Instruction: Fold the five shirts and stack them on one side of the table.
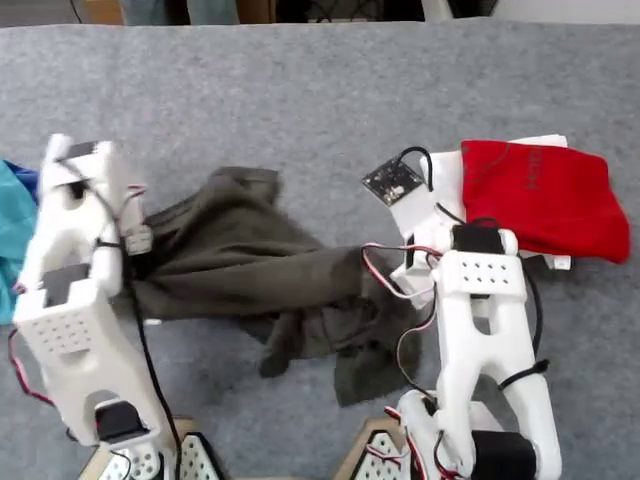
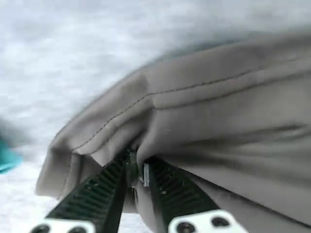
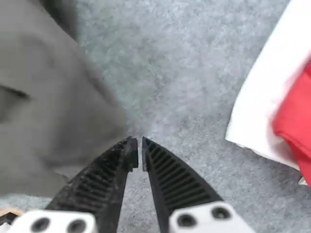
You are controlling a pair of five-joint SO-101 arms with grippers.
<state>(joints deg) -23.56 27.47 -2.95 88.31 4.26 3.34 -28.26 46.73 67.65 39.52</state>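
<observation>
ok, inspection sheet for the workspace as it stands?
Surface: grey table with a felt-like top.
Job's things: olive shirt crumpled mid-table; red shirt folded on top of a white shirt on the right arm's side; teal shirt cut off at the left edge.
Clutter: nothing seen.
Grippers: left gripper shut on the olive shirt's hem; right gripper shut on nothing, over bare table between the olive and white shirts.
Cables: red and white wires loop off the right arm over the olive shirt; a black cable runs down the left arm.
Surroundings: shapes past the far edge, too unclear to name.
</observation>
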